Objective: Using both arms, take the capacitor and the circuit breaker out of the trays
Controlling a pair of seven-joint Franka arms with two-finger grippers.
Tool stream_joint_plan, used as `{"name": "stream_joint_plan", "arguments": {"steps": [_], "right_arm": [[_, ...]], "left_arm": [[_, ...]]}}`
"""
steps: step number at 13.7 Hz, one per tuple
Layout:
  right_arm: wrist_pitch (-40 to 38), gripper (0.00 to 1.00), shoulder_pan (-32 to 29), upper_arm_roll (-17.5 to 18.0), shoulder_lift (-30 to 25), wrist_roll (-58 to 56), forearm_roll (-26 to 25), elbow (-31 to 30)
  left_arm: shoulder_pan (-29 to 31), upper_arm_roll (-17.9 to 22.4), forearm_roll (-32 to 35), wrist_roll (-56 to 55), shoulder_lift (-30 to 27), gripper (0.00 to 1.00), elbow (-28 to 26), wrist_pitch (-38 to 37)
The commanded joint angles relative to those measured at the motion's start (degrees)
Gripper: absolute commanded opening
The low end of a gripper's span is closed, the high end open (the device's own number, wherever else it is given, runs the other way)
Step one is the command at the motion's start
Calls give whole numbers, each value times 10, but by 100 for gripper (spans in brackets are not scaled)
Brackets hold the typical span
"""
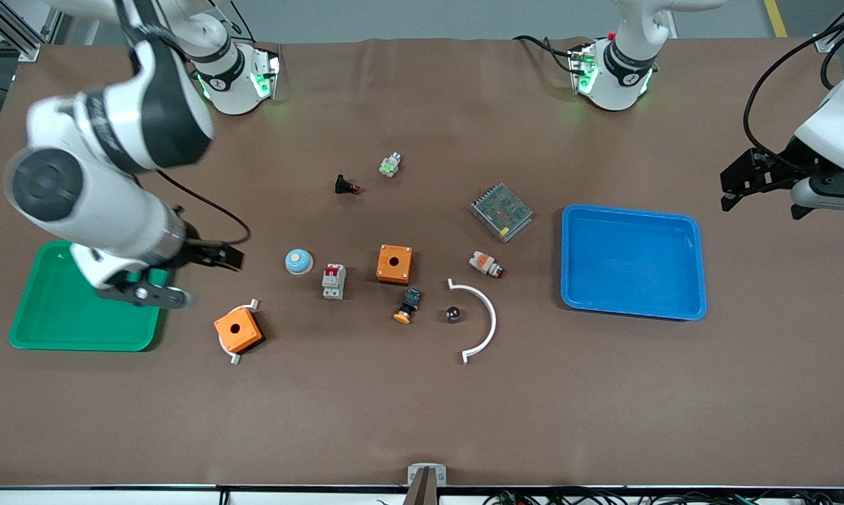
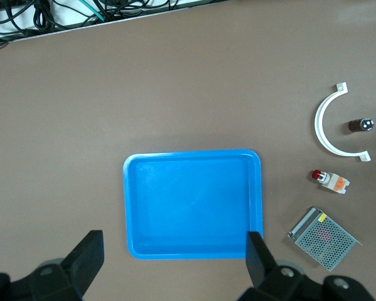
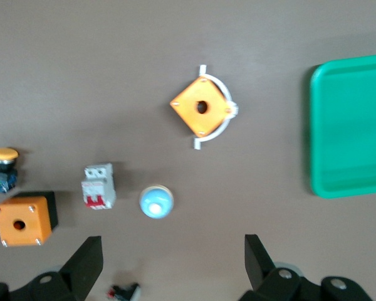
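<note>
The capacitor (image 1: 452,313), a tiny dark cylinder with a silvery end, lies inside the curve of a white arc piece (image 1: 490,308); it also shows in the left wrist view (image 2: 361,125). The breaker (image 1: 333,280), a grey-white block with a red switch, lies between a blue dome (image 1: 299,261) and an orange box (image 1: 394,264); the right wrist view shows it too (image 3: 98,186). My left gripper (image 1: 760,191) hangs open and empty beside the blue tray (image 1: 565,259), at the left arm's end of the table. My right gripper (image 1: 196,275) is open and empty, up over the table beside the green tray (image 1: 78,344).
A second orange box (image 1: 238,330) sits in a white bracket. A black push-button with an orange cap (image 1: 407,305), a white-and-orange part (image 1: 485,264), a mesh power supply (image 1: 501,212), a black red-tipped part (image 1: 346,186) and a small green-white part (image 1: 390,165) lie about mid-table.
</note>
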Motion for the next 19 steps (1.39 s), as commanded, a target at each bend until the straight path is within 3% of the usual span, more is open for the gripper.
{"name": "stream_joint_plan", "arguments": {"steps": [1, 5, 12, 19], "right_arm": [[-8, 100, -53, 7, -75, -95, -7, -52], [-6, 100, -110, 7, -174, -190, -8, -120], [33, 100, -150, 7, -262, -239, -13, -210], [34, 100, -174, 7, -271, -259, -13, -219]], "left_arm": [[4, -3, 11, 6, 6, 100, 17, -15], [4, -3, 11, 6, 6, 100, 17, -15], [3, -3, 12, 5, 3, 100, 16, -16], [3, -3, 12, 4, 3, 100, 15, -16]]}}
